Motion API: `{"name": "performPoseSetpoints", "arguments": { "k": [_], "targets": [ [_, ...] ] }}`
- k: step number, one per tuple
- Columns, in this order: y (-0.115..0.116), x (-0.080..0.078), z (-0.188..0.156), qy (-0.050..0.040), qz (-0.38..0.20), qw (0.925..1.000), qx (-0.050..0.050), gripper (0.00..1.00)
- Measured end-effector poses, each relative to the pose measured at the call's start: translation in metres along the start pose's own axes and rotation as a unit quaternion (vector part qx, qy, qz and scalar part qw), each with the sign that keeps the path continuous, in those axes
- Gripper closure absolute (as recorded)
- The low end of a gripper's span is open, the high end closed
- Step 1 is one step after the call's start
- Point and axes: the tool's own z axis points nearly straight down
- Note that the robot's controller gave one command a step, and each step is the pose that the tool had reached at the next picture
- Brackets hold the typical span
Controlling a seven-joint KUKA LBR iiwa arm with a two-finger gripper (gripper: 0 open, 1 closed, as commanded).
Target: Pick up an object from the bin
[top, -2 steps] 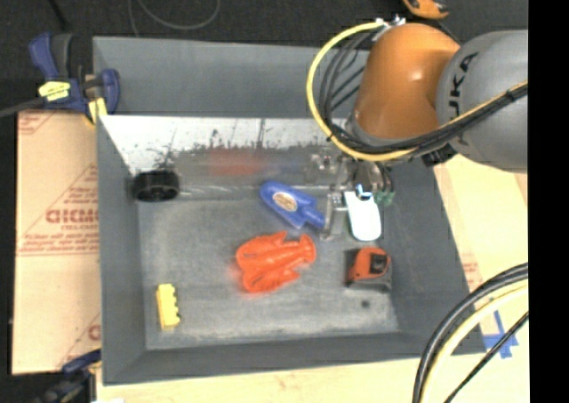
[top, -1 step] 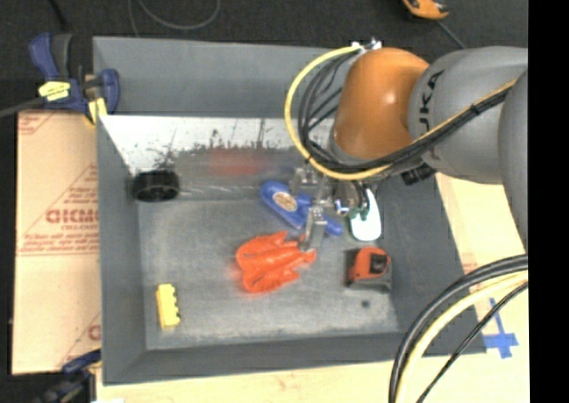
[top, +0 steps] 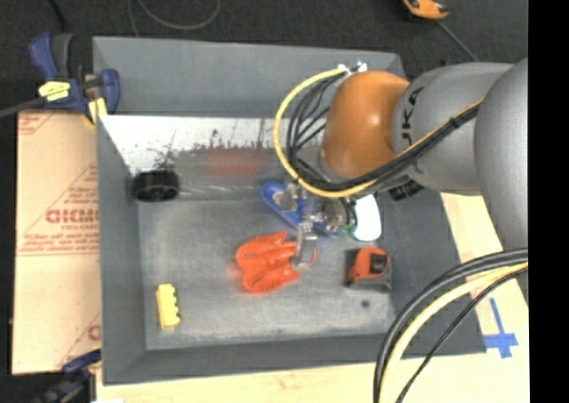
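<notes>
Sitting in the middle of the frame is the big grey bin (top: 120,241), the biggest thing to see. Next is the fat grey arm (top: 462,134), which reaches in from the right side and has a round orange cover (top: 364,121) with loops of cable on it. Under the cover, the gripper (top: 307,241) hangs low in the middle of the bin. I cannot tell if it is wide or narrow, because the arm hides most of it.

The gripper's tip is at the right edge of a bumpy orange toy (top: 265,265), which lies flat on the floor just below the middle. It is the thing closest to the gripper. Just above it lies a blue thing (top: 277,197), partly under the gripper. A white thing (top: 367,219) peeks out to the right, beside the arm. Below that sits a small orange and black tape measure (top: 367,266). A black ring (top: 156,186) rests near the upper left wall. A tiny yellow block (top: 167,306) lies in the lower left corner, well apart from the rest.

What could go wrong? The gripper is at the toy's edge, not over its middle, so I think the toy could slip out or tip when lifted. The blue thing is so close that it could get bumped or pinched too.
</notes>
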Motion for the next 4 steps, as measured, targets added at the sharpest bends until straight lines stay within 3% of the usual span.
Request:
{"name": "performPoseSetpoints", "arguments": {
  "k": [1, 2, 3, 4],
  "targets": [
    [0.000, -0.022, 0.017, -0.0004, 0.022, 0.9998, -0.001, 0.00],
    [0.019, -0.013, 0.030, -0.0005, -0.022, 0.9997, 0.001, 0.00],
    [0.025, 0.007, 0.037, 0.0001, -0.083, 0.9965, 0.000, 0.00],
    [0.035, 0.026, 0.040, 0.0003, 0.049, 0.9988, 0.000, 0.00]
  ]
}}
